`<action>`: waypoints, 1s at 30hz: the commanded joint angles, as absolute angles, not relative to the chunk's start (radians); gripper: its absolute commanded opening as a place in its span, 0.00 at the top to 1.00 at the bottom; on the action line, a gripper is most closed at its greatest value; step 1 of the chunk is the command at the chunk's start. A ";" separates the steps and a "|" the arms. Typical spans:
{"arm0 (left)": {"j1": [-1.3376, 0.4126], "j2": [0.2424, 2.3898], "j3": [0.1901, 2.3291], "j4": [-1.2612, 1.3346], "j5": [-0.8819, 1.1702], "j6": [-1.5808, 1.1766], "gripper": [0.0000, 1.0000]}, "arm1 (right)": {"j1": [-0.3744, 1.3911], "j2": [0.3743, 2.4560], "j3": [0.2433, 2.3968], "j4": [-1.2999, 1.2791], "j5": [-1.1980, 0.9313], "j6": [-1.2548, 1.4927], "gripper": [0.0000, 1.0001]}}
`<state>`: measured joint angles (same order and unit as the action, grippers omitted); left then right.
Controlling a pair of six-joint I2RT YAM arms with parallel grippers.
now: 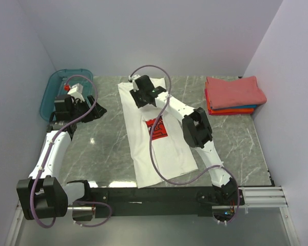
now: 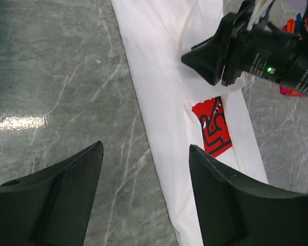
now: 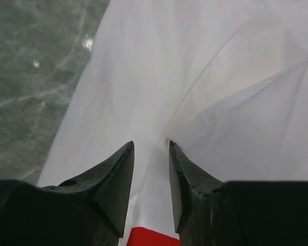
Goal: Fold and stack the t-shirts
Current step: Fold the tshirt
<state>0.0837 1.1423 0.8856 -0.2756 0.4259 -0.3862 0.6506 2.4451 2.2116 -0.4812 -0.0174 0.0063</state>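
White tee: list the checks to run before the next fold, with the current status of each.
1. White tee folded to a long strip, lying flat: ok.
2. Right gripper empty: ok, jaws parted above the fabric.
3. Left gripper empty: ok, open over the table.
4. Left gripper placed on the tee: not ok, it hangs beside it.
5. Folded stack clear of the tee: ok, at far right.

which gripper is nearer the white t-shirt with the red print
Right. The right gripper hangs directly over the white t-shirt with the red chest print; the left gripper sits off to its side, above the grey marble tabletop.
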 commanded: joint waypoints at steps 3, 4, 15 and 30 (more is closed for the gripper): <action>0.084 1.121 0.897 -0.256 0.453 -0.376 0.27 | 0.603 2.367 2.128 -0.514 -0.033 -0.120 0.58; 0.086 1.123 0.897 -0.258 0.451 -0.374 0.27 | 0.594 2.353 2.091 -0.517 -0.061 -0.132 0.58; 0.086 1.115 0.897 -0.256 0.454 -0.376 0.27 | 0.485 2.140 1.916 -0.483 -0.372 -0.137 0.54; 0.086 1.120 0.894 -0.261 0.460 -0.373 0.27 | 0.318 2.301 2.019 -0.500 -0.534 0.110 0.73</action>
<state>0.0837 1.1423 0.8856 -0.2756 0.4328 -0.3862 0.3260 2.2494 1.9587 -0.4938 -0.4919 0.0502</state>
